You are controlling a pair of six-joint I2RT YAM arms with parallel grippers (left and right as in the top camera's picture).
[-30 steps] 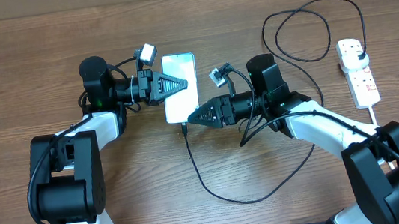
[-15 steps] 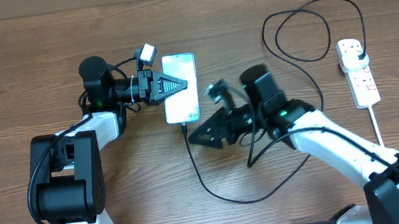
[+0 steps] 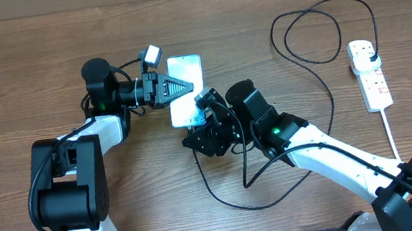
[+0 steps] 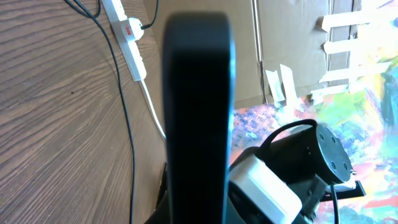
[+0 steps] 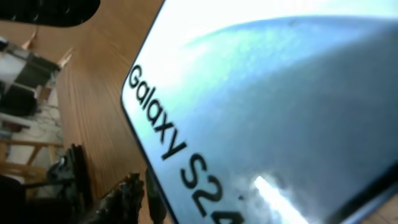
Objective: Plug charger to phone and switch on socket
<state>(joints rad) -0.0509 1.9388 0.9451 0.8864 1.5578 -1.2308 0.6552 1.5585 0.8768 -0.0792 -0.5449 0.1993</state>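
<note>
The phone (image 3: 187, 69) is held screen-up above the table's middle. My left gripper (image 3: 179, 87) reaches in from the left, rolled on its side, and is shut on the phone's long edge. That edge fills the left wrist view as a black bar (image 4: 198, 112). My right gripper (image 3: 193, 139) hangs at the phone's lower end, where the charger cable (image 3: 235, 204) starts; its jaw gap is hidden. The right wrist view shows the lit screen (image 5: 267, 93) very close, with one dark finger (image 5: 121, 199) beside it. The charger's plug (image 3: 370, 54) sits in the socket (image 3: 376, 84) at the far right.
The black cable loops wide across the near table and curls again at the back right (image 3: 321, 32). The socket's thick white cord (image 3: 389, 130) runs toward the front edge. The right forearm (image 3: 327, 152) crosses over the cable loop.
My right arm has swung left and toward the front, and its gripper has turned to point at the phone's lower end. The left arm and the phone have not moved.
</note>
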